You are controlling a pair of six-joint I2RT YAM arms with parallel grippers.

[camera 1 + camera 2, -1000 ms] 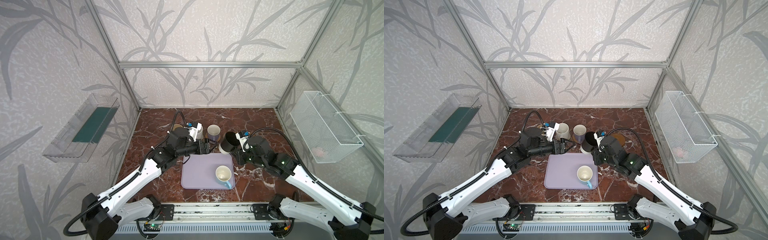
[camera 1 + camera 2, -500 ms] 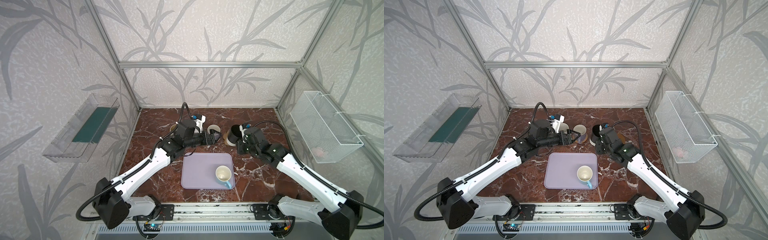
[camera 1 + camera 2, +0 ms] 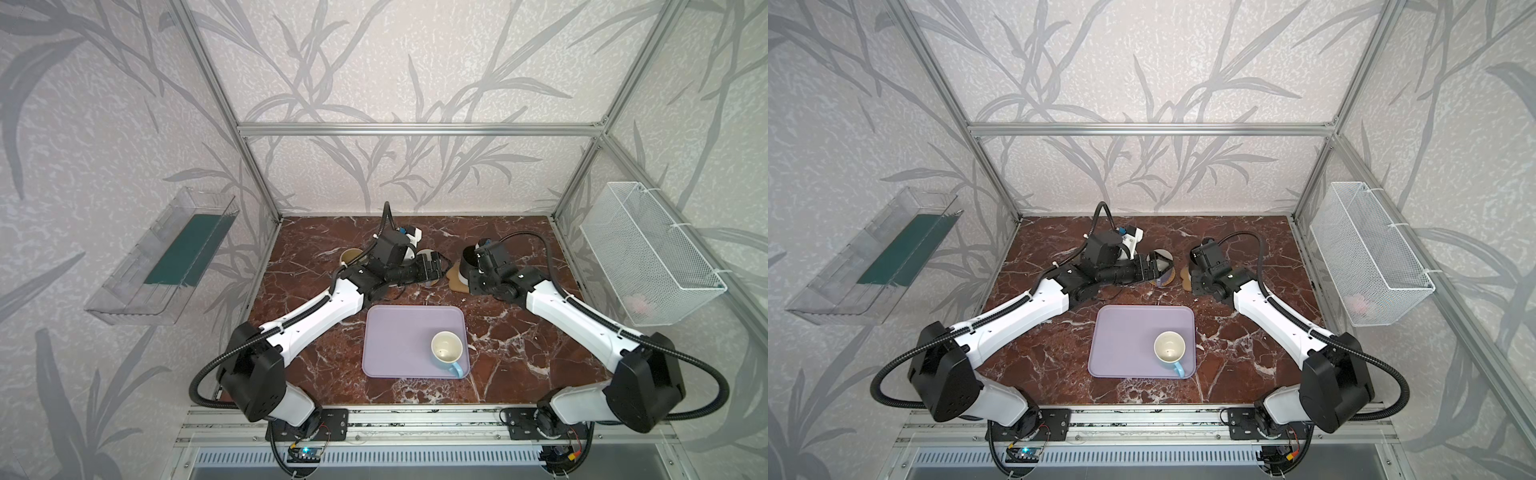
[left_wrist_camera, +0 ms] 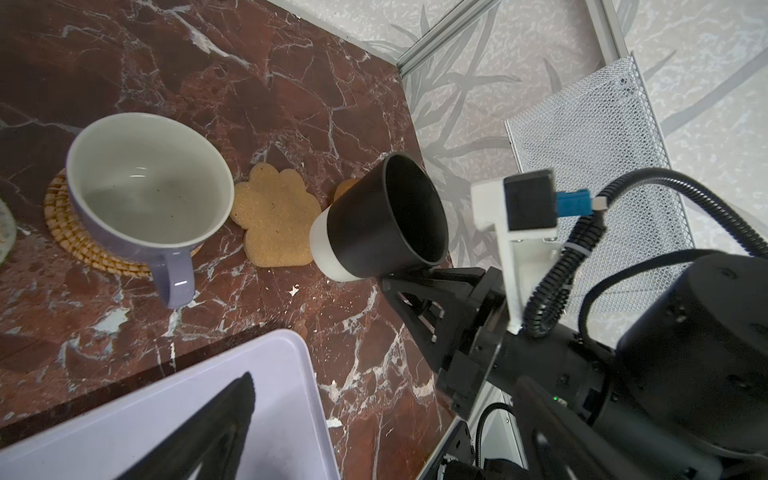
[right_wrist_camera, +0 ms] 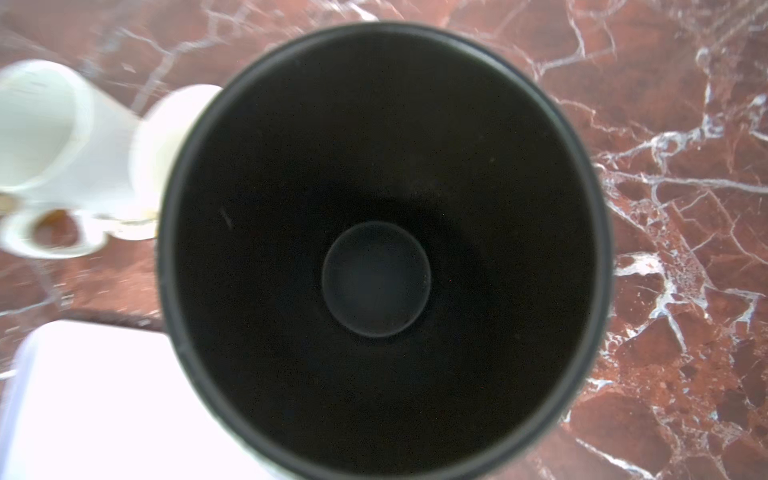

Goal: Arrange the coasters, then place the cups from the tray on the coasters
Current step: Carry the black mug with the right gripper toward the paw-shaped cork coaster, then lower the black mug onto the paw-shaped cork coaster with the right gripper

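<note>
Taking the lilac tray (image 3: 395, 332) as my mark, the beige mug (image 3: 350, 257) stands upright on the desk (image 3: 519, 345) beyond the tray's far left corner, well apart from it.

Next comes my left tool (image 3: 1160, 267), beyond the tray's far edge. Its jaws are spread wide and hold nothing. Just beside it the lilac mug (image 4: 149, 187) stands upright on the tan rattan coaster (image 4: 70, 232), its handle turned toward the tray. In the left wrist view the mug is clear of my finger.

On the tray itself, in the near right corner, the light blue mug (image 3: 446, 348) stands upright with its handle pointing at that corner.

Beyond the tray's far right corner the paw-shaped coaster (image 4: 274, 216) lies flat, just beside the rattan one. My right tool (image 4: 395, 279) is clamped tight on the black mug (image 4: 382, 220), gripping it from below its rim side. The mug is tilted, with its pale base down at the paw coaster's edge. I cannot tell whether the base touches the coaster. A sliver of an amber coaster (image 4: 344, 188) shows behind the mug.

Farthest right of the tray, the white wire basket (image 3: 648, 257) hangs on the wall.
</note>
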